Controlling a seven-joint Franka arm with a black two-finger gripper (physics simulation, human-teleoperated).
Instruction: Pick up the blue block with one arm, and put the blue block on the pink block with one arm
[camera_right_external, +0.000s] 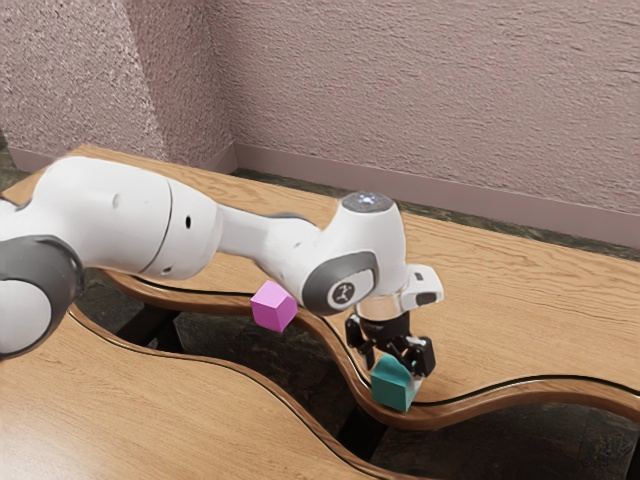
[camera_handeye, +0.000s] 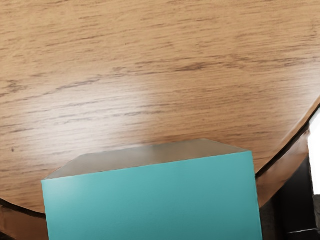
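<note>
The blue block (camera_right_external: 394, 387), teal in colour, sits at the near edge of the wooden table (camera_right_external: 520, 300), by the table's curved rim. My gripper (camera_right_external: 391, 358) points down over it, with one black finger on each side of the block's upper part, shut on it. In the wrist view the blue block (camera_handeye: 150, 200) looms large and close just under my hand, with table wood beyond it. The pink block (camera_right_external: 273, 306) lies further toward the exterior view's left, partly under my forearm, about a hand's length from the blue one.
The table's wavy dark-edged rim (camera_right_external: 470, 400) runs right beside the blue block, with a gap to a second wooden surface (camera_right_external: 150, 420) in front. A pink wall (camera_right_external: 450, 90) stands behind. My white arm (camera_right_external: 200, 235) spans above the pink block.
</note>
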